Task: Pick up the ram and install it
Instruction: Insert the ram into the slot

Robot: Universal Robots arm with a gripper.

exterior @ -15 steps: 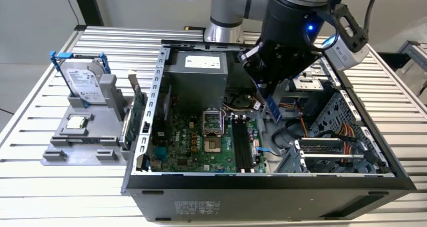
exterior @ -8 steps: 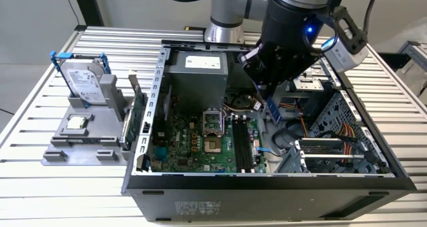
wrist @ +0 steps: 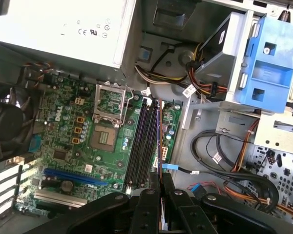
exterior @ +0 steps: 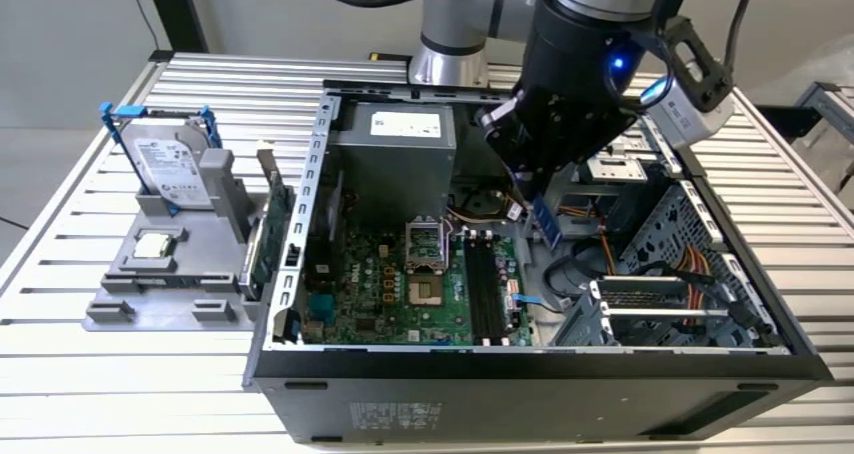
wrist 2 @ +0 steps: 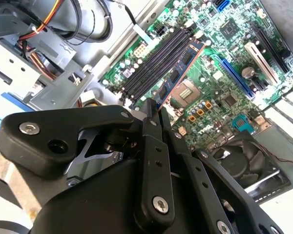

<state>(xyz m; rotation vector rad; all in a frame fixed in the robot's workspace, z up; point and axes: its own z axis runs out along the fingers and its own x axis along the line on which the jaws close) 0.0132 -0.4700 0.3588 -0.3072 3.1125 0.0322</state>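
Note:
My gripper (exterior: 531, 206) hangs inside the open computer case (exterior: 307, 274), shut on the ram (exterior: 546, 227), a narrow blue stick with black chips. In the second wrist view the ram (wrist 2: 179, 73) juts out from between the shut fingers (wrist 2: 151, 146) and runs alongside the black memory slots (wrist 2: 154, 61), above the motherboard (wrist 2: 224, 92). Seen edge-on in the first wrist view, the ram (wrist: 158, 139) is a thin line over the slots (wrist: 140, 141), coming from the gripper (wrist: 160, 176). The slots (exterior: 483, 292) look unfilled.
The grey power supply (exterior: 394, 164) and the CPU socket (wrist: 106, 139) lie close to the slots. Cable bundles (wrist: 210, 151) and a blue drive cage (wrist: 268, 63) crowd the other side. Outside the case, a hard drive (exterior: 171, 169) and a green card (exterior: 274, 239) stand on a grey holder.

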